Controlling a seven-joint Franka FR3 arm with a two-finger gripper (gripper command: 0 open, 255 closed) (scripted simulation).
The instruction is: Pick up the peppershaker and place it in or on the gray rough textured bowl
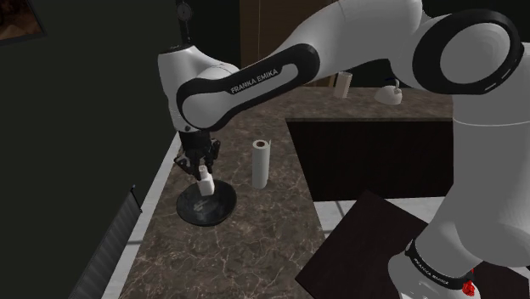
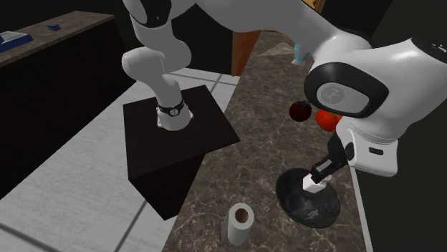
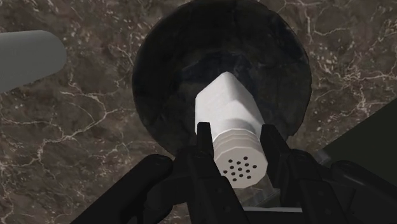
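Note:
A white pepper shaker [image 3: 230, 126] with a perforated cap is clasped between my black fingers [image 3: 203, 147]. My gripper [image 3: 236, 143] holds it just above a dark, round bowl [image 3: 191, 57] on the marbled counter. In the shoulder view the gripper [image 1: 202, 170] hangs over the bowl [image 1: 206, 205] with the shaker [image 1: 205, 181] pointing down into it. From the second exterior view the shaker [image 2: 314, 180] hovers over the bowl [image 2: 308, 202], held by the gripper [image 2: 324, 169].
A white paper roll [image 1: 260, 163] stands upright on the counter [image 1: 246, 255] beside the bowl, also as the roll [image 2: 238, 224]. A red apple-like fruit [image 2: 326, 119] and a dark one [image 2: 299, 111] lie further along. The stand [image 2: 172, 143] sits beside the counter.

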